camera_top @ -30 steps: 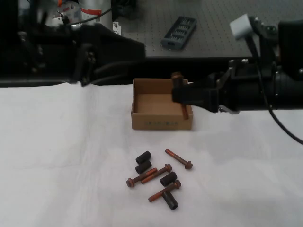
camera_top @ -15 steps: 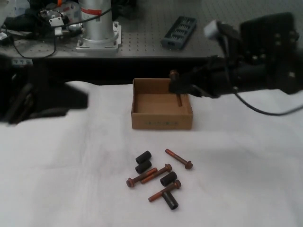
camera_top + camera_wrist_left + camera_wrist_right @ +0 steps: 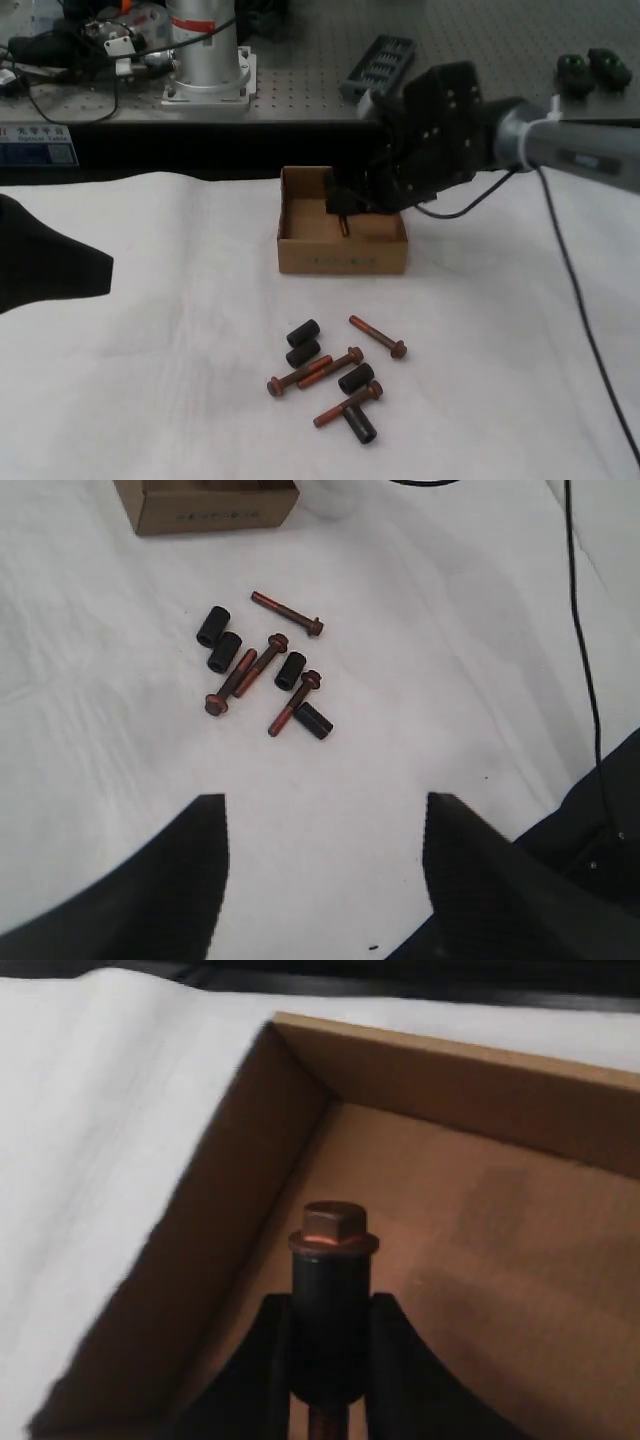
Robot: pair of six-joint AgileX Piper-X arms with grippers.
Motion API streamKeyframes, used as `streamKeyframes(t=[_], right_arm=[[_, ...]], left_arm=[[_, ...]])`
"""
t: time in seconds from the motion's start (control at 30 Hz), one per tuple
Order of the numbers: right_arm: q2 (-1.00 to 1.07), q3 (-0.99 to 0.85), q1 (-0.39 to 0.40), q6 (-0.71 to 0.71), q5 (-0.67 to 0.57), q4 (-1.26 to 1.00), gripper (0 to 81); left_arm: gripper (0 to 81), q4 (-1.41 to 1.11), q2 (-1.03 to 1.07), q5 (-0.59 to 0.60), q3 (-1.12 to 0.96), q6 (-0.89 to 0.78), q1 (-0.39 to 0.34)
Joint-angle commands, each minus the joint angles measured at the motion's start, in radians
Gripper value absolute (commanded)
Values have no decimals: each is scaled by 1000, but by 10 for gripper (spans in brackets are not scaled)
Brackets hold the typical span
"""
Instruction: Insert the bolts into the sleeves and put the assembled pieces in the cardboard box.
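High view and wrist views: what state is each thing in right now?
Box: open, upright on the cloth.
Assembled piece: bolt seated in sleeve, held over the box floor, not released.
Bolts: four, loose, lying flat on the cloth.
Sleeves: four, no bolt in them, lying on the cloth.
Right hand: shut on the assembled piece.
Left hand: open, empty, above the cloth.
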Motion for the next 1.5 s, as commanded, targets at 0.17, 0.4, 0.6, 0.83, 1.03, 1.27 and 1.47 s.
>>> streamKeyframes(t=[0.17,0.4,0.6,0.83,1.03,1.27,1.47], right_arm=[[25,-109,-8,1,25,55,83],[19,-132,-8,1,28,124,373],[9,-132,-8,1,-27,174,373],[-88,-126,-2,-106,-31,290,373],[-200,-126,2,-209,-3,454,373],[-334,-126,30,-280,54,570,328],[-437,-126,69,-321,100,677,328]], left_arm=[[422,2,-7,2,-2,15,2],[422,2,-7,2,-2,16,2],[422,2,-7,2,-2,17,2],[422,2,-7,2,-2,17,2],[422,2,-7,-9,-2,34,2],[422,-15,-7,-66,11,46,2],[422,-57,-7,-42,103,42,2]])
